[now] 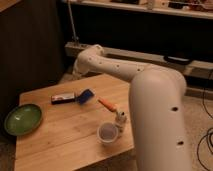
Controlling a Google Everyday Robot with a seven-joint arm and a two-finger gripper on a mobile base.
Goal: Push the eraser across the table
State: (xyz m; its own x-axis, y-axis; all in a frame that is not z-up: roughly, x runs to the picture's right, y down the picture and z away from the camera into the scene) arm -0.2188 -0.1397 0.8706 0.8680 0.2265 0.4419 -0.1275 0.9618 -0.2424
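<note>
Low rectangular bench [65,137] with a light bamboo-plank top fills the lower left. A small elongated dark eraser [63,98] with a white-and-reddish top face lies flat on the far-left part of the bench, near the far edge, its long side roughly along that edge. A flat blue piece [85,96] sits just beside the eraser's right end; cannot tell if they touch. Right of the blue piece and apart from it, an orange-handled implement [106,104] lies diagonally, handle toward the blue piece, whitish end toward the right edge. A translucent white cup [108,133] stands upright near the front right, just in front of that whitish end. A round green bowl [23,119] sits at the left edge, nearer the front and well apart from the eraser.

A thick white robot arm [150,95] comes in from the right foreground and runs up and left over the far right of the bench. It bends at a rounded joint above the far edge and turns downward. The tool [78,70] is at the arm's far tip, raised well above the bench top, behind the eraser and blue piece and touching neither. It is pale but blurred against a dark wall, so its outline is hard to make out. The tool is pressed together, pinching nothing.

Behind: a long shelf [150,10] across the top and cables [206,145] on the floor at right.
</note>
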